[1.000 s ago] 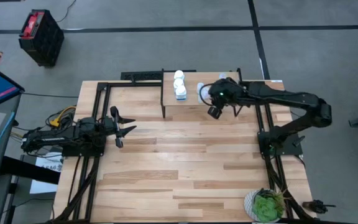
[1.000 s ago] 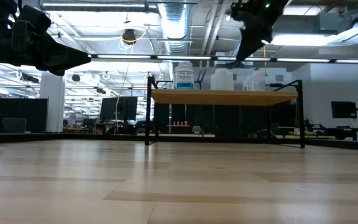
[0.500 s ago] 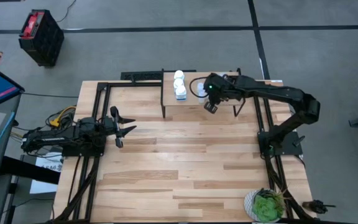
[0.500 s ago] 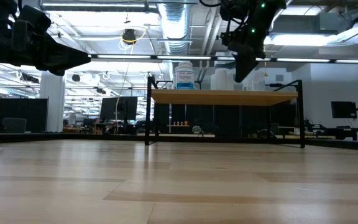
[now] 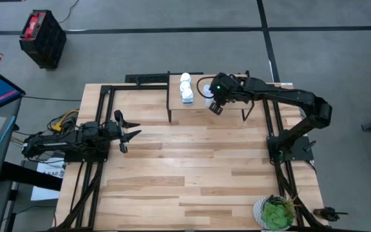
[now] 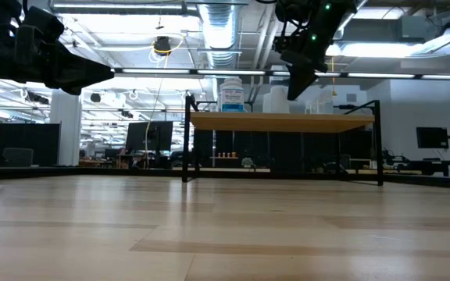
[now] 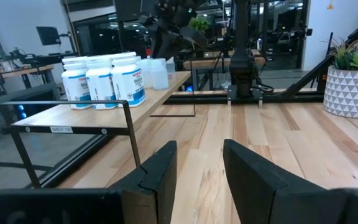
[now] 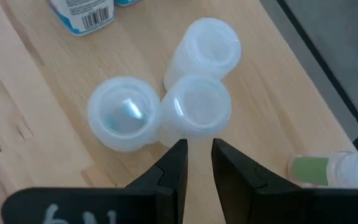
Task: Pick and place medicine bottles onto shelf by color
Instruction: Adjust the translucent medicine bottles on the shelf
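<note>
**A:** Medicine bottles (image 5: 186, 88) first: where do they stand?

**B:** On the shelf (image 5: 192, 104), upper middle of the high view. The white ones form a short row toward its left part. The pale translucent ones (image 8: 166, 109) cluster further right; the right wrist view shows three of them packed together, touching, with one more cap at that picture's lower right edge.

**A:** And what has changed?

**B:** The right pincer (image 5: 215, 107) has moved. A second ago it was nearer the shelf's right end; half a second ago it had swung left along the shelf, and now it has crept slightly further toward the white row. In the low view it hangs above the shelf top, not touching it.

**A:** Is it carrying anything?

**B:** No. Its fingers are narrow, with only a slim gap and nothing between them, and they point down just beside the translucent cluster.

**A:** What does that mean for the job?

**B:** I'd judge the sorting is nearly finished, since no bottle shows on the bench (image 5: 192, 167) itself. The arm looks to be moving in on the translucent cluster, though I cannot be sure.

**A:** The other arm?

**B:** The left pincer (image 5: 129, 134) hasn't stirred, at the left of the bench, partly open and empty.
</note>
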